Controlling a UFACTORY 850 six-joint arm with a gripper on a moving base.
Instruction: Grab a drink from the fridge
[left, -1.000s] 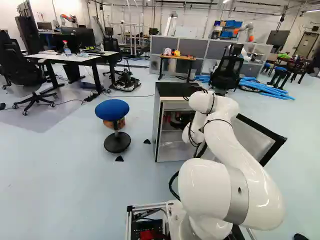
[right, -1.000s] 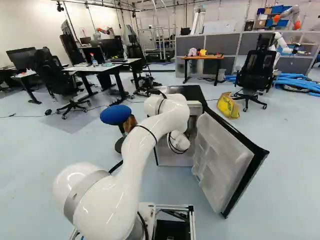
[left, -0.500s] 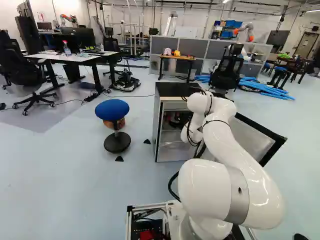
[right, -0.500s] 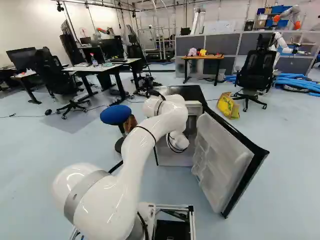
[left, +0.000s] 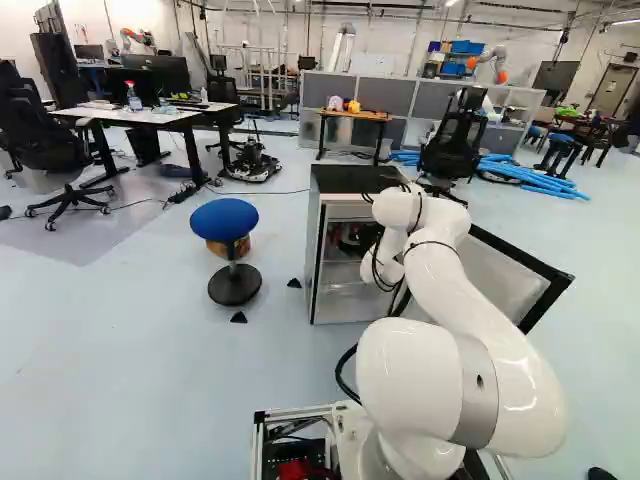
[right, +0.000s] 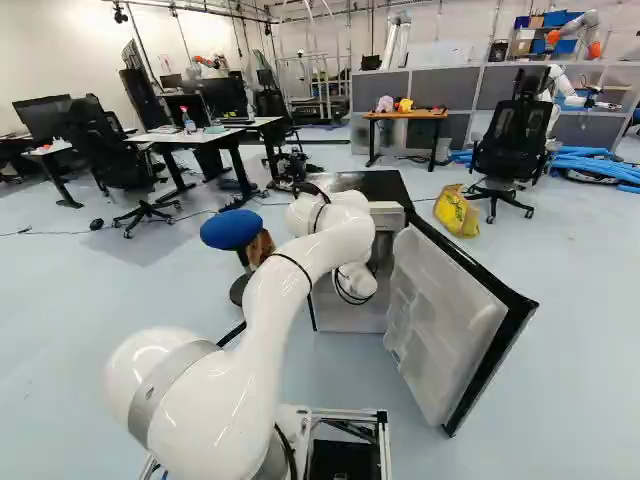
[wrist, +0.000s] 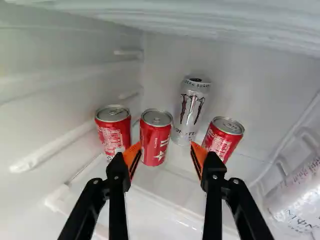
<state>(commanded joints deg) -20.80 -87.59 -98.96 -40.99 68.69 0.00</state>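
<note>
The open fridge (left: 335, 172) stands ahead, and my gripper (left: 360, 238) reaches inside it, partly hidden by the arm. In the wrist view my gripper (wrist: 165, 156) is open, its orange-padded fingers wide apart with nothing gripped. A short red can (wrist: 156, 137) stands just ahead of the gap, nearer one finger. Another red can (wrist: 113, 131) stands beyond that same finger, and a third red can (wrist: 223, 138) is ahead of the other finger. Behind them rises a tall silver can (wrist: 191, 110). A pale can (wrist: 296, 197) lies partly visible off to the side.
The fridge door (right: 440, 320) hangs wide open beside the arm. A blue stool (left: 224, 218) stands beside the fridge, and a yellow bag (right: 457, 210) lies on the floor behind the door. Inside, the shelf wall (wrist: 50, 100) runs close beside the fingers. Another robot (left: 492, 62) stands far back.
The arm's wrist has shifted slightly, toward the left in both base views, at the fridge opening. The base, fridge and door have stayed where they were.
</note>
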